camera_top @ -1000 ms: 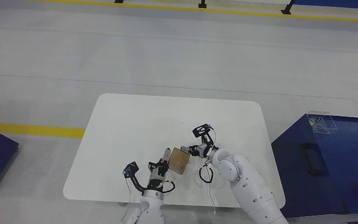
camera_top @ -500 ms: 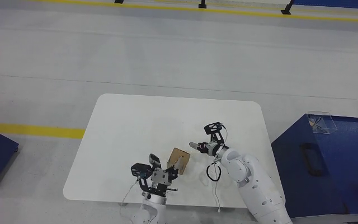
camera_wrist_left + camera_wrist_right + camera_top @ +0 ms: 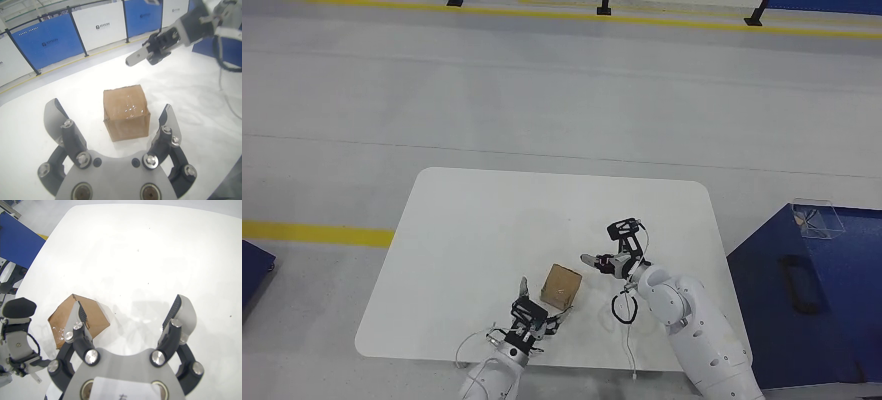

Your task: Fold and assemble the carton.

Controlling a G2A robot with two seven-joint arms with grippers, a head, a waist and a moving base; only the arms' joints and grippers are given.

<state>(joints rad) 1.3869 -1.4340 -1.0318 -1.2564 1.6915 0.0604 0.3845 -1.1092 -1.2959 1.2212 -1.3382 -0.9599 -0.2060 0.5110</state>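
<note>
The carton [image 3: 563, 286] is a small brown cardboard cube, closed and standing on the white table [image 3: 482, 220] near its front edge. In the left wrist view the carton [image 3: 126, 113] stands just ahead of my left gripper [image 3: 111, 111], which is open with a finger on either side and apart from it. My left gripper [image 3: 532, 315] sits at the carton's near side in the top view. My right gripper [image 3: 128, 306] is open, off to the carton's [image 3: 75, 317] right and clear of it; the top view shows this right gripper [image 3: 594, 262] beside the box.
The white table has rounded corners and bare room behind and left of the carton. A blue cabinet [image 3: 812, 290] stands off the table's right side. A thin cable [image 3: 627, 345] hangs from the right arm near the front edge.
The carton stayed standing flat on the table. The left gripper turned and drew back toward the front edge. The right gripper pulled away earlier.
</note>
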